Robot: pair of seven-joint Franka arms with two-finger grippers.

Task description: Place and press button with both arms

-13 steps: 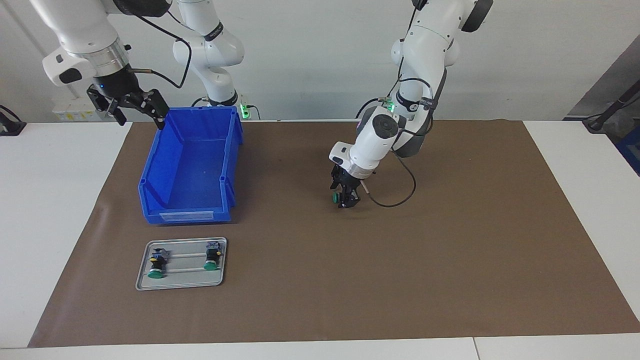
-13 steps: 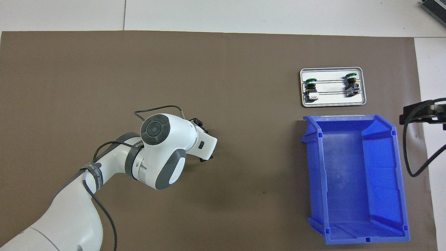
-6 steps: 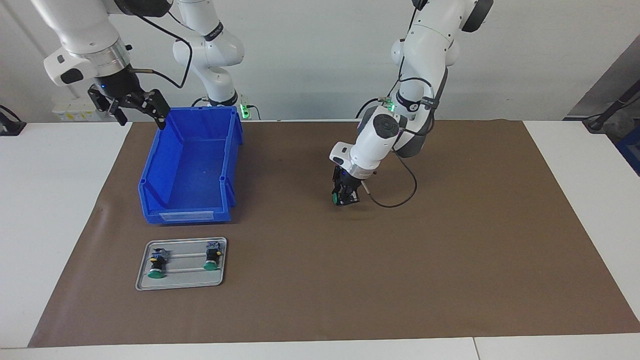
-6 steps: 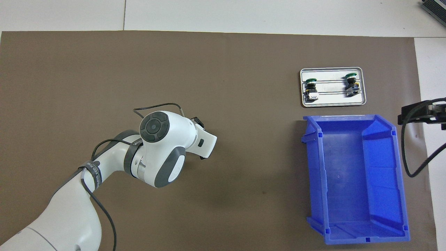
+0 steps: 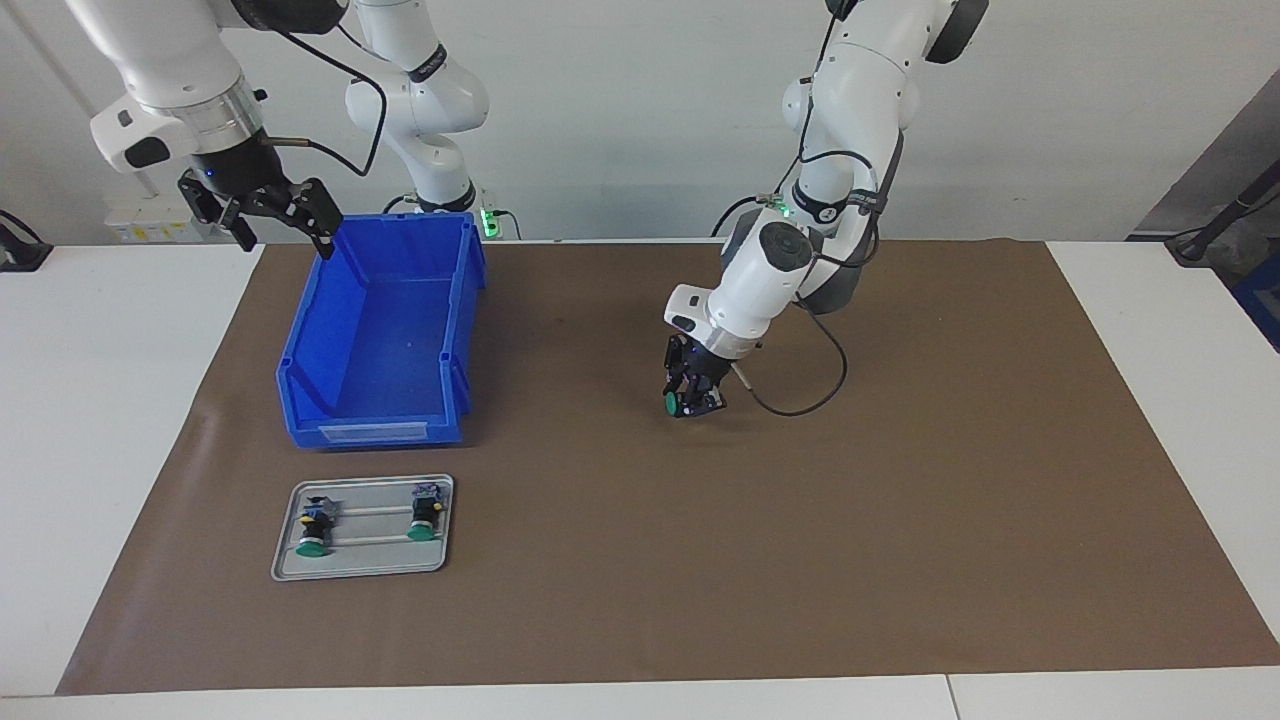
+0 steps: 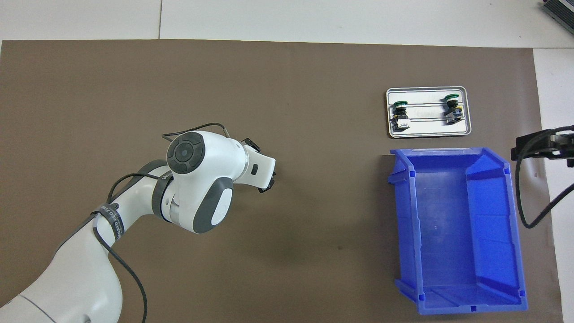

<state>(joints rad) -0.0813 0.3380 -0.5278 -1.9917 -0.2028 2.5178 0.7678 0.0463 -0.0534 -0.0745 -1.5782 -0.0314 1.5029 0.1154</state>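
My left hand, clamped on a button, has lifted slightly; right hand gapes empty. Tray: two buttons. Blue bin: empty. Brown-matted counter.

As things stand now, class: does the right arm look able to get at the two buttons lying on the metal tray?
Probably yes. The right gripper hangs open by the blue bin, holding nothing, and the tray with its two buttons lies uncovered at that arm's end of the table.
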